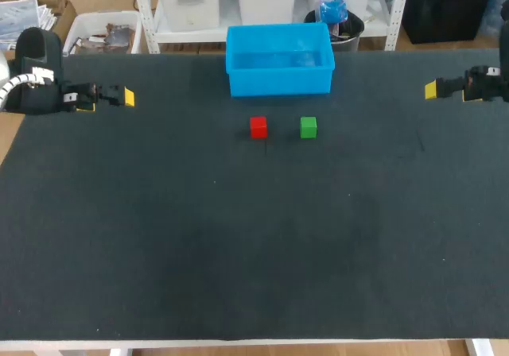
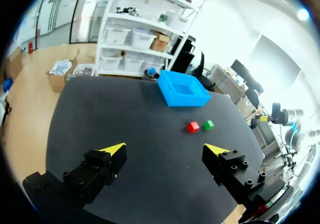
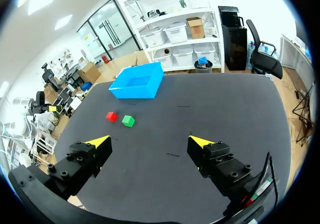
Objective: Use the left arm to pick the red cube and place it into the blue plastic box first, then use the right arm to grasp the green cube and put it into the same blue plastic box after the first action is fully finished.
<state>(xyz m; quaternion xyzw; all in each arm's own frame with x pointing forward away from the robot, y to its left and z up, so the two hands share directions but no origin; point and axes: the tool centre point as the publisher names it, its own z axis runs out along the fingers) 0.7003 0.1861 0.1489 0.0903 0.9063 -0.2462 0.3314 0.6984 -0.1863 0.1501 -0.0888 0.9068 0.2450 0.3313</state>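
The red cube (image 1: pixel 258 127) and the green cube (image 1: pixel 308 127) sit side by side on the black table, just in front of the blue plastic box (image 1: pixel 279 59), which holds nothing. My left gripper (image 1: pixel 111 98) hovers open at the far left edge, well away from the cubes. At the far right edge my right gripper (image 1: pixel 445 90) is open too. From the left wrist, the red cube (image 2: pixel 193 127), green cube (image 2: pixel 208 125) and box (image 2: pixel 182 88) lie far ahead of the open left gripper (image 2: pixel 167 153). The right wrist shows the red cube (image 3: pixel 111 116), green cube (image 3: pixel 128 120) and box (image 3: pixel 138 81) ahead of the open right gripper (image 3: pixel 150 143).
The black table mat (image 1: pixel 238 237) spreads wide and bare in front of the cubes. Its front edge (image 1: pixel 238 342) runs along the near side.
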